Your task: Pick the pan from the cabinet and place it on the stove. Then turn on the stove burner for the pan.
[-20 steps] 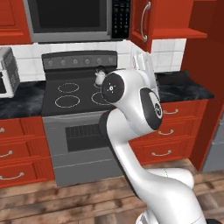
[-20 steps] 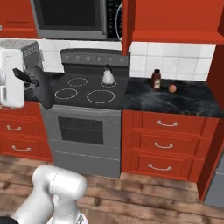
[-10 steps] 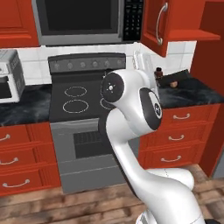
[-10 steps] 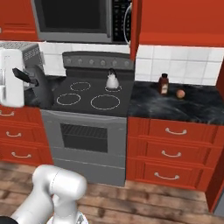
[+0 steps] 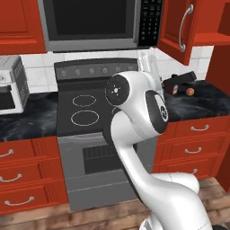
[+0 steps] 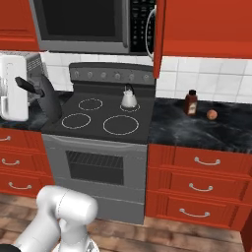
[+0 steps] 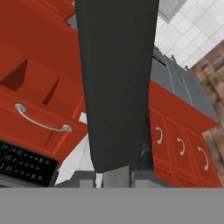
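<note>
One pan point(image 6: 47, 101), held in the gripper point(image 6: 22, 83) by its rim.
In the right base view the jaws stand narrow, clamped on the rim next to the thin black handle; the dark round body hangs tilted just past the fingers, above the left edge of the stove point(image 6: 106, 123). The hand view shows the pan's dark handle rising straight from the fingertips.

White tiled wall point(image 6: 226, 78) is backing the black marbled counter point(image 6: 197, 130) before me; red drawers point(image 6: 202, 187) are sitting beneath it, wooden plank floor point(image 6: 162, 236) lying below.
</note>
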Controlling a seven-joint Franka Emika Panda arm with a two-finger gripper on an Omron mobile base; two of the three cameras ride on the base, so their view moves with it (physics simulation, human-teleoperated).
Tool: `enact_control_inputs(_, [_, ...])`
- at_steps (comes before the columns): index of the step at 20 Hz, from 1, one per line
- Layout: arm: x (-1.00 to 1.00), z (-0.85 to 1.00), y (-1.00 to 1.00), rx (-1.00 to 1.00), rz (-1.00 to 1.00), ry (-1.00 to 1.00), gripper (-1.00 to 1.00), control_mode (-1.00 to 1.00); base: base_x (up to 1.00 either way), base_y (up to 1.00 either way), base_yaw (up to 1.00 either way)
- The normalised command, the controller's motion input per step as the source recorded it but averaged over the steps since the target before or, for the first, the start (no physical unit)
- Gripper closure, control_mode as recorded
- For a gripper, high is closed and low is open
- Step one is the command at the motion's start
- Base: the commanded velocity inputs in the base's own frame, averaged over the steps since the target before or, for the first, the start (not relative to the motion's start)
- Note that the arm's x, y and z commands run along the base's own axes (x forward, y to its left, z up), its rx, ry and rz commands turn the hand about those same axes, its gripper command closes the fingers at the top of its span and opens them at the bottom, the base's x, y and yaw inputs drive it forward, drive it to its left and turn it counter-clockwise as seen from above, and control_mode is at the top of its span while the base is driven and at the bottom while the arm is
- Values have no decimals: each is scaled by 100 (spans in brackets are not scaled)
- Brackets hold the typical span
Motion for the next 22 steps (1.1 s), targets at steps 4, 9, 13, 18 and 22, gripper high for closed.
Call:
enact_control_inputs(4, [0,0,0,0,0,0,100,100,53,41,0])
enact_control_inputs(9, [0,0,0,0,0,0,100,100,50,22,0])
enact_control_inputs(13, [0,0,0,0,0,0,100,100,46,24,0])
enact_control_inputs(18, [0,0,0,0,0,0,100,100,49,27,0])
enact_control_inputs(22, [0,0,0,0,0,0,100,100,47,29,0])
